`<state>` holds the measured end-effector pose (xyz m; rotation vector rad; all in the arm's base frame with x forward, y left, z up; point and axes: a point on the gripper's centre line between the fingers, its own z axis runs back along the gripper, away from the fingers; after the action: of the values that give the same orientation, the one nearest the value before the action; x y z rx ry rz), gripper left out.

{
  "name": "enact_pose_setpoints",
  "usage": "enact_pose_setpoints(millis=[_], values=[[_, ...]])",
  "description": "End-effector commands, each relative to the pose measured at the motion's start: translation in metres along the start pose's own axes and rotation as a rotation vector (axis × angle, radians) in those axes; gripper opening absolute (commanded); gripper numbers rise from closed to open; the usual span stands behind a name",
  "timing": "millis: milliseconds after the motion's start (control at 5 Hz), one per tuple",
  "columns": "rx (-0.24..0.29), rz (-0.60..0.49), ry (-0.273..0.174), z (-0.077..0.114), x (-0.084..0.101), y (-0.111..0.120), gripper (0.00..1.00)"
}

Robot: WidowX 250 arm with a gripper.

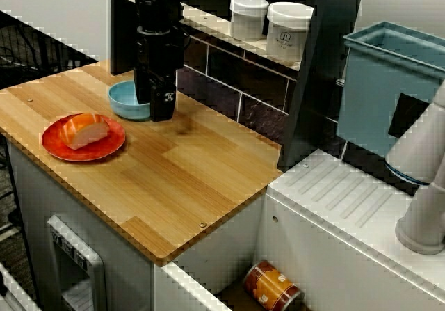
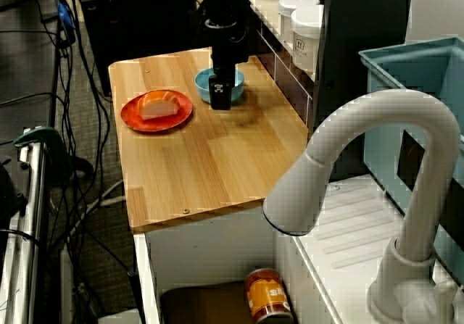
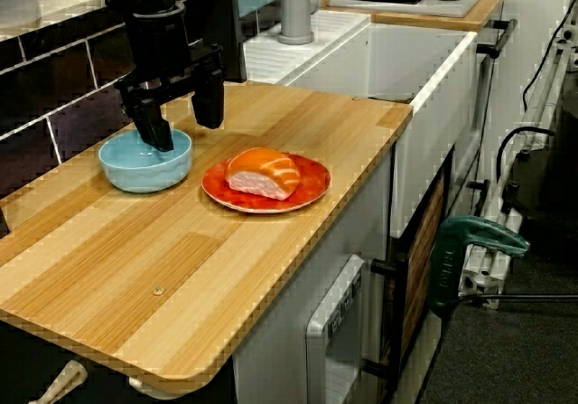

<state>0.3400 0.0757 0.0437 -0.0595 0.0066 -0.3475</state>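
Salmon [image 3: 262, 171], then bowl [image 3: 135, 171] (side view: jaws apart).

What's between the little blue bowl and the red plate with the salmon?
Nothing but a narrow strip of bare wooden countertop. The round light-blue bowl and round red plate sit close, not touching, as the view from the side shows.

light-blue bowl [image 3: 144, 173] | upright | on wooden counter [image 3: 271, 268], near tiled wall [image 3: 72, 115]
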Motion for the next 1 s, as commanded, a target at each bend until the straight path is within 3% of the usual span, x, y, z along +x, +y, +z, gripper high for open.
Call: enact_pose_setpoints(millis=[0,400,800], values=[[0.042,0.033,0.003,0.001,0.008,-0.003,1.0],[0.023,0.04,-0.011,-0.001,-0.002,-0.026,1.0],[-0.041,0.014,0.004,0.007,-0.011,-0.049,1.0]])
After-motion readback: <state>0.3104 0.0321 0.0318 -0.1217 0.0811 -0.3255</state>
